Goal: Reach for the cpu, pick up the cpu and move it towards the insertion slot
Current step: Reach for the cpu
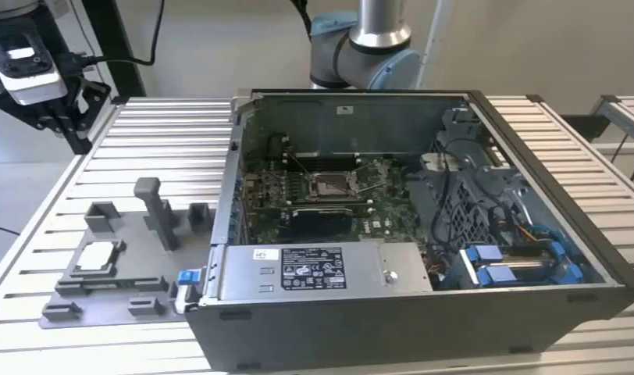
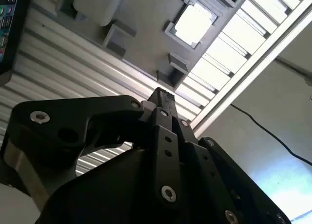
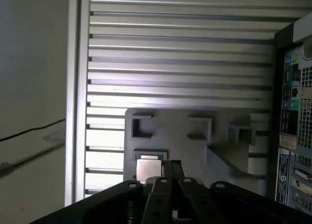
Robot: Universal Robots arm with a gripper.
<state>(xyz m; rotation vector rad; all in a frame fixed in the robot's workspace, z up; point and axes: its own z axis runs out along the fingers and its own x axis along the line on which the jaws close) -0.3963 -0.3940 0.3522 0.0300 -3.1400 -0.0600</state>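
The pincer [image 2: 163, 94], fingers together and empty, hangs clear of the cpu [image 2: 194, 23], which lies in the grey fixture [image 2: 141, 29].

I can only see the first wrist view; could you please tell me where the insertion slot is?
Observer: In the exterior view the insertion slot sits inside the open computer case, to the exterior view's right of the grey fixture.
Operator: Thank you. Is the cpu lying free?
Observer: In the second wrist view the cpu lies flat in its fixture recess, its whole pale face showing, with nothing touching it.
Operator: And how far off is the end effector?
Observer: In the exterior view the end effector hangs above the ribbed table, well apart from the fixture and holding nothing.
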